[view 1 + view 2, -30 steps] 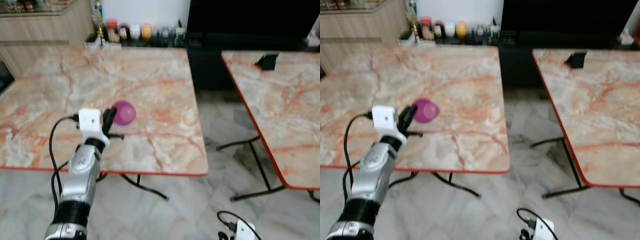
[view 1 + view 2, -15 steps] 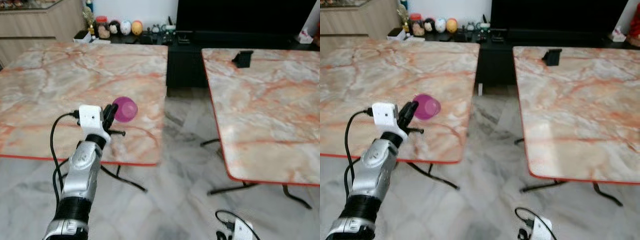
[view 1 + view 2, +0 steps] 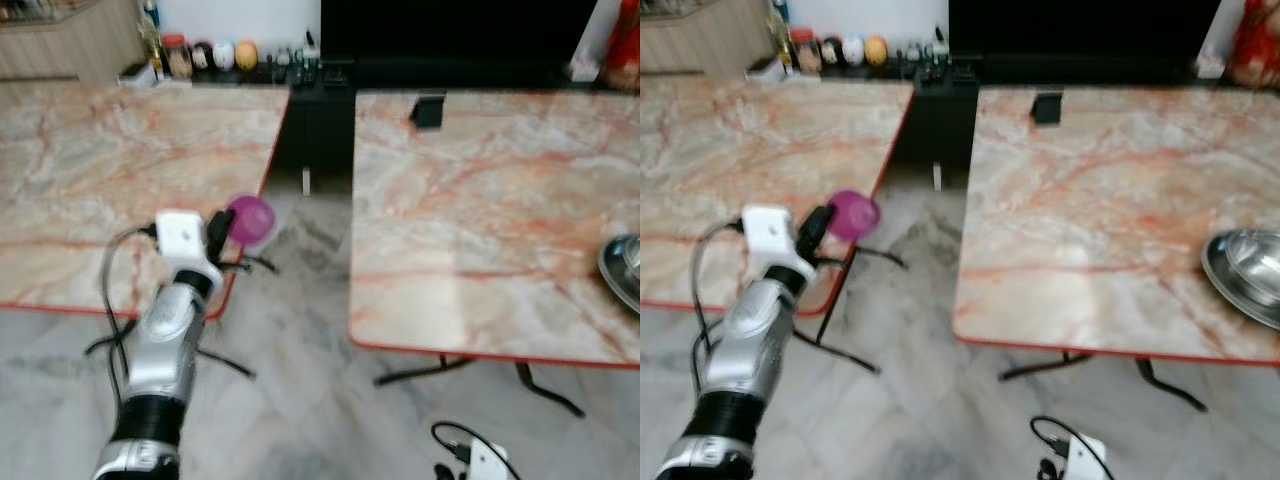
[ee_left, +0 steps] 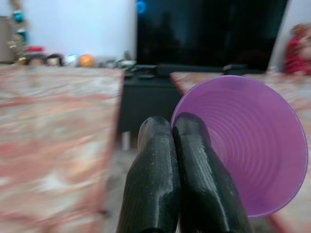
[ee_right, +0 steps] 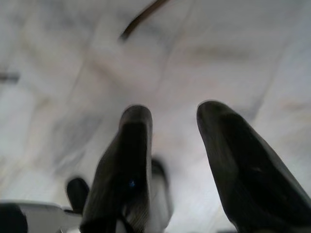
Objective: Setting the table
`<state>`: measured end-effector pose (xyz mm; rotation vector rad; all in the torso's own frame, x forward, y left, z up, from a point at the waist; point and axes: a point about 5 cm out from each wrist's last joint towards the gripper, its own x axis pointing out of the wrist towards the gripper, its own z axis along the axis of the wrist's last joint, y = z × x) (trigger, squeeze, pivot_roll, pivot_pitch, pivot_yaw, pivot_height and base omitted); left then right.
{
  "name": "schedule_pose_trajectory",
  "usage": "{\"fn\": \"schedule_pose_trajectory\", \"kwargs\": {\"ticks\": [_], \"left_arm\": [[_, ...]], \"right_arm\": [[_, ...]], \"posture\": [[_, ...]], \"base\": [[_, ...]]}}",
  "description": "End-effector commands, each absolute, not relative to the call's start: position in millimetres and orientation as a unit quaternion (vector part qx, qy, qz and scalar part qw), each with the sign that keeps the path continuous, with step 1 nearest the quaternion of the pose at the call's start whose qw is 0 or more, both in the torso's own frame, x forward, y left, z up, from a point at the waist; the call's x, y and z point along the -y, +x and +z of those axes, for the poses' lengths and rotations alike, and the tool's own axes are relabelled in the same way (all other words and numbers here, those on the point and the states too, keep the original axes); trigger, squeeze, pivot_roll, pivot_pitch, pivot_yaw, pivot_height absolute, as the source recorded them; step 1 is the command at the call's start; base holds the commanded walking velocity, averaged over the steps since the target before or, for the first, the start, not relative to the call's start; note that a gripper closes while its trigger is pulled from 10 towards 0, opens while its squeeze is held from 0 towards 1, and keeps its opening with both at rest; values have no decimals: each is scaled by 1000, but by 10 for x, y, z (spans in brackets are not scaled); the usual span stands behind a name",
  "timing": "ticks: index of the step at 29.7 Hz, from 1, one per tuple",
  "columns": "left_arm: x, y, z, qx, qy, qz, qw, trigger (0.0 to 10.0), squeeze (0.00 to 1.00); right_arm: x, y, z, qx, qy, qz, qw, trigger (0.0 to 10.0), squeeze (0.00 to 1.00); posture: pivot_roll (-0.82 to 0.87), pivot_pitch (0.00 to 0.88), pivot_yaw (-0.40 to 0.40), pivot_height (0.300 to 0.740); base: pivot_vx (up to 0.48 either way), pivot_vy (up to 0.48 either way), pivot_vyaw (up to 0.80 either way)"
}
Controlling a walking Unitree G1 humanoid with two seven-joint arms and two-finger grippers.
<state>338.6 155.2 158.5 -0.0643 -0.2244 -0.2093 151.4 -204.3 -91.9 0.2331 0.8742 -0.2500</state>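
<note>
My left gripper (image 4: 175,145): fingers pinching the small purple plastic cup (image 4: 248,145) by its rim, above the gap between two marble-patterned tables (image 3: 480,220).
My right gripper (image 5: 180,160): fingers spread, hanging over the pale floor (image 5: 218,58).

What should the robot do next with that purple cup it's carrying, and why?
Probably carry it on toward the right-hand table before letting go. The left claw is shut on the purple cup, which hangs over the floor gap between the two tables, so releasing now would drop it. A metal bowl already sits on that table, which hints the setting belongs there.
</note>
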Motion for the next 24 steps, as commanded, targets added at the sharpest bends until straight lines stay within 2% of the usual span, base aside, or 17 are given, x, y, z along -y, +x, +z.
{"fn": "schedule_pose_trajectory", "kwargs": {"ticks": [1, 10, 16, 24], "left_arm": [[-1649, 3385, 1636, 120, -33, -92, 988, 10000, 0], [-1673, 3365, 1596, 121, -36, -85, 988, 10000, 0], [-1655, 3393, 1635, 127, -40, -87, 987, 10000, 0], [-1634, 3386, 1618, 127, -41, -85, 987, 10000, 0]], "right_arm": [[1982, 1493, -937, -426, 117, -116, 890, 10000, 0], [1963, 1454, -956, -436, 104, -98, 888, 10000, 0], [1937, 1592, -901, -422, 81, -69, 900, 10000, 0], [1961, 1582, -901, -420, 88, -83, 900, 10000, 0]], "posture": [[68, 0, -6, 724], [84, 0, -32, 724], [63, 0, -33, 724], [68, 0, -37, 724]], "base": [[0, -431, 0], [0, -433, 0], [0, -430, 0], [0, -424, 0]]}}
